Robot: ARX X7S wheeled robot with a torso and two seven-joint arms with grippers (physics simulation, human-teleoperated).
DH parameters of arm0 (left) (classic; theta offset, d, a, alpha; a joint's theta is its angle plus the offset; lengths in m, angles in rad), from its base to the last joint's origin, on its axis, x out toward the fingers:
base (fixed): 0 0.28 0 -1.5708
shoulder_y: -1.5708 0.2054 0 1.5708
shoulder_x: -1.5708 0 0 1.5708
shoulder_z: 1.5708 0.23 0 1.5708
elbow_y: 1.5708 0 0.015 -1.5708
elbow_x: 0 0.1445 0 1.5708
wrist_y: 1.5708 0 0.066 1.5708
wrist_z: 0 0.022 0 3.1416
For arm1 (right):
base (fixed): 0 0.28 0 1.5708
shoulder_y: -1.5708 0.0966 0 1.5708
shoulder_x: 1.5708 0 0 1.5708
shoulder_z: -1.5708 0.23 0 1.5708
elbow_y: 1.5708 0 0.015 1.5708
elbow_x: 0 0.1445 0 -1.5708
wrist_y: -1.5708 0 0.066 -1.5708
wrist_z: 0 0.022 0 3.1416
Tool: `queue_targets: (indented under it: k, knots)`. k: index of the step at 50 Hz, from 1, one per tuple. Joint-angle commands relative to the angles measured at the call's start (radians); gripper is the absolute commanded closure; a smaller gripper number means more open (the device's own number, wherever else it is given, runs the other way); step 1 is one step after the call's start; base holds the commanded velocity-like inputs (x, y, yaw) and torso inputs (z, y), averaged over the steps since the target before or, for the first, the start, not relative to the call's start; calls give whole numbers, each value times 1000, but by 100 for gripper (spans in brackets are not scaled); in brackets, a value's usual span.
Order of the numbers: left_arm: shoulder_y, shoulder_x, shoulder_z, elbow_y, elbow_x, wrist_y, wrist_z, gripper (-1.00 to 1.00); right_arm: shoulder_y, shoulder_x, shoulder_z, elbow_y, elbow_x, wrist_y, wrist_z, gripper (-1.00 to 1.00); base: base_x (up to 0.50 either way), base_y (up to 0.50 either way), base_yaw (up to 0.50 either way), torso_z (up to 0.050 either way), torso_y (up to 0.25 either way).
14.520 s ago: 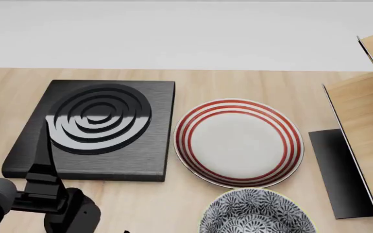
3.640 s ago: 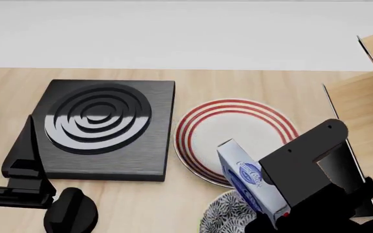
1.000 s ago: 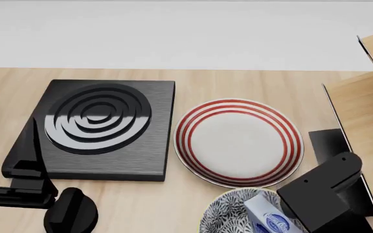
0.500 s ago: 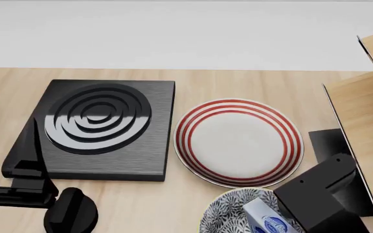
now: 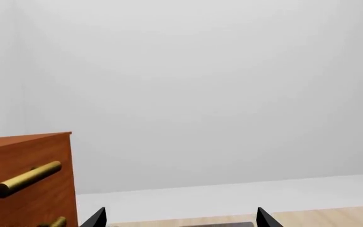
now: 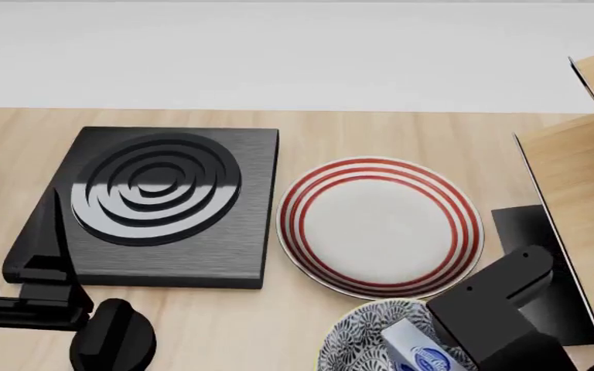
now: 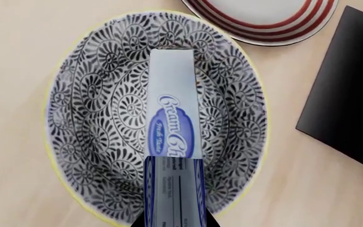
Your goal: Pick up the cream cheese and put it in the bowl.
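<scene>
While my right gripper point(image 7: 174, 222) clamps the cream cheese point(image 7: 172, 124), the box hangs over the bowl point(image 7: 93, 118), inside its rim. Beyond sits the red-striped plate point(image 6: 380, 224). My left gripper point(image 5: 178, 218) stands spread apart.

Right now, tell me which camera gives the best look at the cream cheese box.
The right wrist view: the cream cheese box lies in full sight over the middle of the patterned bowl, its blue logo readable. The head view catches only part of it at the frame's bottom beside the right arm. The left wrist view shows none of it.
</scene>
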Motion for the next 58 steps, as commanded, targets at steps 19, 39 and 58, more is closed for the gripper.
queue_targets:
  k: [19, 39, 58]
  knots:
    - [7, -4, 2, -6, -2, 13, -1, -100, 35, -2, -27, 9, -15, -17, -14, 100, 0, 0, 0, 0, 1]
    - [9, -8, 2, -3, -7, 16, -4, -100, 52, 10, -40, -5, -4, -35, -9, -100, 0, 0, 0, 0, 0]
    - [4, -10, 7, 10, -11, 12, -8, -100, 76, 71, -7, -89, 50, -89, 18, -100, 0, 0, 0, 0, 0]
